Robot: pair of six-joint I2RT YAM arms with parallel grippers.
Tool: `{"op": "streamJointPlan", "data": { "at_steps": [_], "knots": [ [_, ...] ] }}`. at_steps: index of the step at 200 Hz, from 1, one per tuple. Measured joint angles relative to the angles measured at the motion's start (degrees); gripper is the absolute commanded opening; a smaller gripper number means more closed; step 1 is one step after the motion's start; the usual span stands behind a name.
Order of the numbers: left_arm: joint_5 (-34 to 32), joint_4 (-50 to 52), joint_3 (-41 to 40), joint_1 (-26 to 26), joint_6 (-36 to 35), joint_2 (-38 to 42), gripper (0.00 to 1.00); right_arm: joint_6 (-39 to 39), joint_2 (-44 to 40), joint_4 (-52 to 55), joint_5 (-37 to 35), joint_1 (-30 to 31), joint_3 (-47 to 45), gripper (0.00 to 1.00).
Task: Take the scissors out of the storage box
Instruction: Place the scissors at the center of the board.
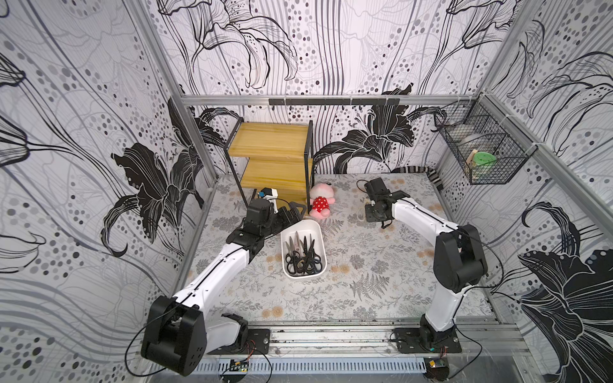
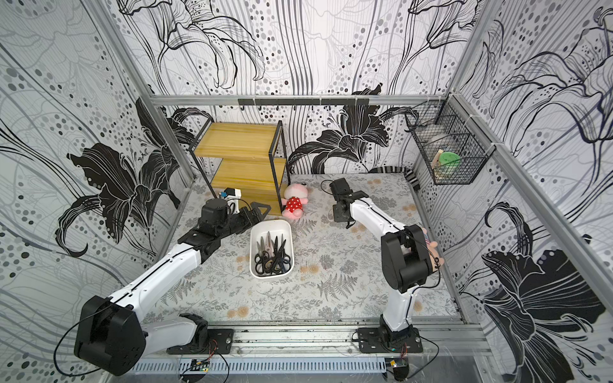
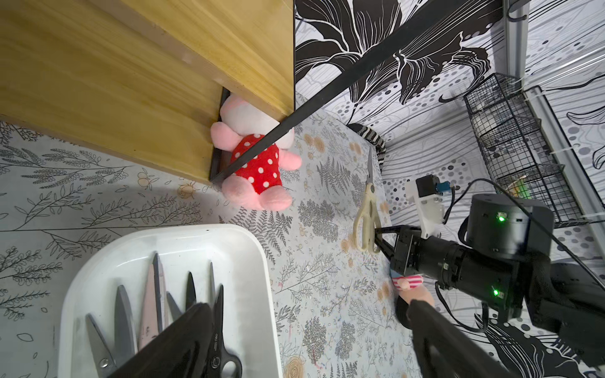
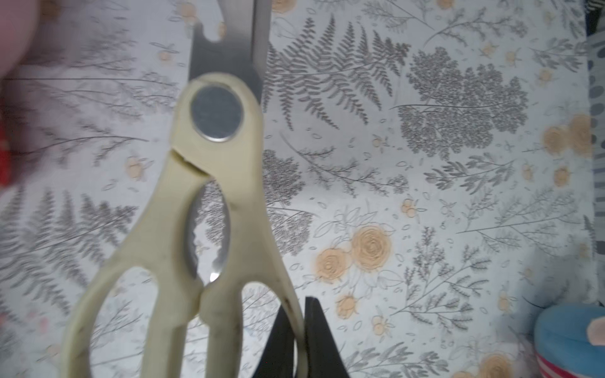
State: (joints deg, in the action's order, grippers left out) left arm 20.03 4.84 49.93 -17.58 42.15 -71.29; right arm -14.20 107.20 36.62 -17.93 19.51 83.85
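Cream scissors pinched in right fingers, left fingers wide above storage box edge

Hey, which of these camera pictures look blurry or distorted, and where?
Right wrist view: soft throughout, the cream scissors slightly blurred, a pink-red smear at one edge. Left wrist view: storage box sharp, left gripper fingers dark and unfocused up close. Both top views: crisp, evenly lit, frame post leaning outward from wide-angle distortion.
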Motion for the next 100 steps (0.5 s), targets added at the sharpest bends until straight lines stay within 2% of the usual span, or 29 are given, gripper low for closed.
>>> {"op": "streamJointPlan", "data": {
  "at_steps": [51,100],
  "knots": [
    [-0.59,1.22,-0.07,0.02,-1.14,-0.11,0.98,12.7,5.4,-0.13,0.74,-9.2,1.09,0.0],
    [-1.05,2.58,-0.57,0.13,-1.88,-0.22,0.98,18.43,9.35,-1.64,2.75,-10.71,1.81,0.0]
  ]
}}
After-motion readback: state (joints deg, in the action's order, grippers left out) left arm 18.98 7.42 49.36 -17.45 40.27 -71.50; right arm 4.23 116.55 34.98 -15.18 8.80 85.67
